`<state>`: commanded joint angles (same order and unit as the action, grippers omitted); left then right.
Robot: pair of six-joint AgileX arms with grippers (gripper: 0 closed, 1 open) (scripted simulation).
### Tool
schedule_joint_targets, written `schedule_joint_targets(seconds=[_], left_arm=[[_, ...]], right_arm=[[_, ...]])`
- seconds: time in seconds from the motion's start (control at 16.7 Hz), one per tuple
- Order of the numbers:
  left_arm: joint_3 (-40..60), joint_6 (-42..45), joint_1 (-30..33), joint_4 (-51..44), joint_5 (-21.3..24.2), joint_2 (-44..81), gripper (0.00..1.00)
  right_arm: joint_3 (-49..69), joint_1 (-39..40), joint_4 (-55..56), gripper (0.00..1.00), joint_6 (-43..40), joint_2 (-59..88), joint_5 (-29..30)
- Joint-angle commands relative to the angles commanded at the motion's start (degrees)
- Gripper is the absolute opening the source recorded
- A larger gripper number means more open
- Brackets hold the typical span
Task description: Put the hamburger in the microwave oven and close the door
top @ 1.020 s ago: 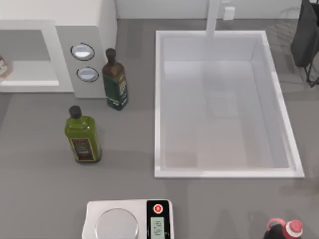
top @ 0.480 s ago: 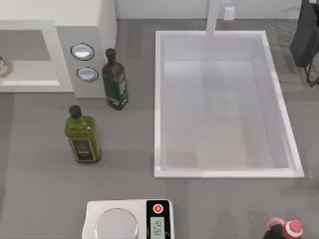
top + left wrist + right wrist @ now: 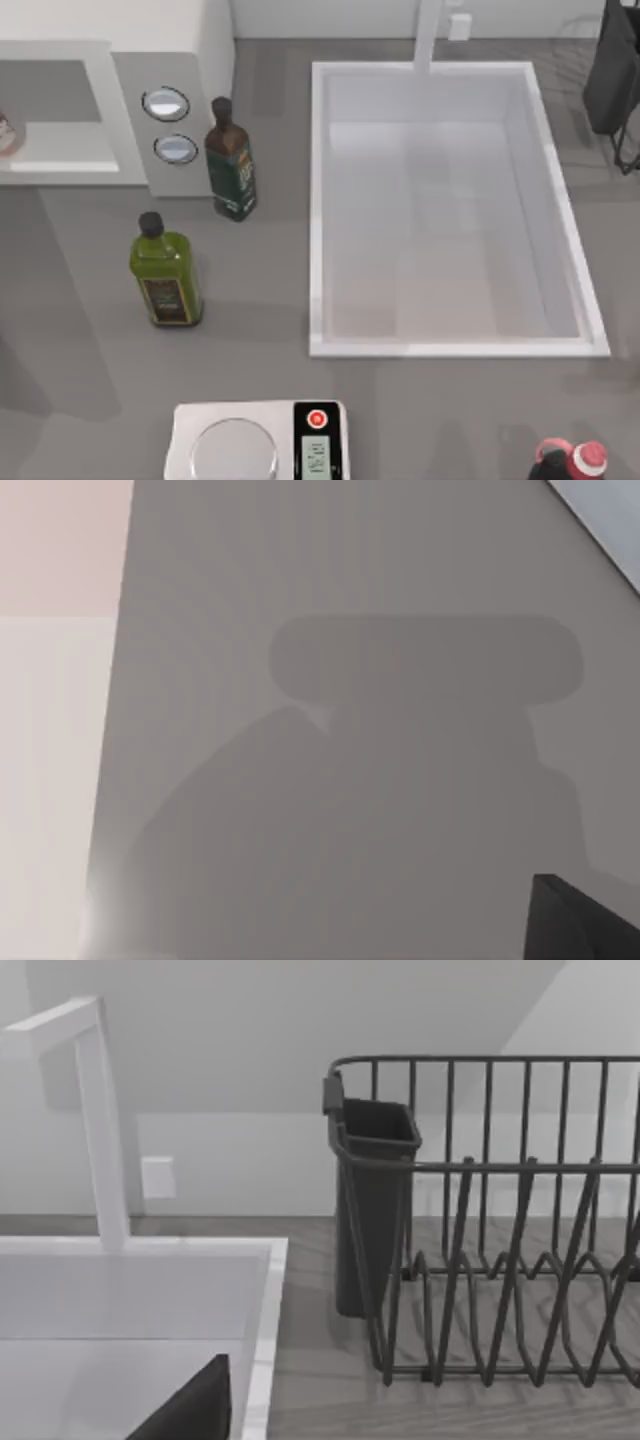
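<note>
From above, the white microwave oven (image 3: 110, 100) stands at the table's far left, its cavity open toward me and its grey control strip with two round silver knobs (image 3: 166, 103) on its right side. A small tan-and-brown sliver at the left edge, inside the cavity, looks like the hamburger (image 3: 5, 130); most of it is cut off from sight. Just right of the strip stands a dark green bottle (image 3: 230, 165), with a lighter olive-oil bottle (image 3: 165, 272) nearer me. A white sink (image 3: 450, 205) with its faucet (image 3: 430, 35) takes the middle-right. A white scale (image 3: 260, 440) with a red button sits at the near edge. My right wrist camera faces a dark wire dish rack (image 3: 500, 1230). I cannot tell how my fingers stand on either arm.
</note>
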<state>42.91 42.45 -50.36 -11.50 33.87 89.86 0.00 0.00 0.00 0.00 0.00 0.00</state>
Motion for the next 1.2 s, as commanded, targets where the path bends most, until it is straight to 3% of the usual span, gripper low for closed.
schedule_joint_targets(seconds=[0.24, 0.84, 1.2], left_arm=[[-0.9, -0.8, 0.4, 0.3, -0.4, -0.7, 0.00], [-15.2, -15.5, 16.1, 5.3, -9.3, -16.7, 0.00], [-16.1, -16.5, 17.0, 5.8, -9.9, -17.6, 0.00]], right_arm=[[0.0, 0.0, 0.0, 1.00, 0.0, 0.0, 0.0], [0.0, 0.0, 0.0, 1.00, 0.0, 0.0, 0.0], [0.0, 0.0, 0.0, 1.00, 0.0, 0.0, 0.0]])
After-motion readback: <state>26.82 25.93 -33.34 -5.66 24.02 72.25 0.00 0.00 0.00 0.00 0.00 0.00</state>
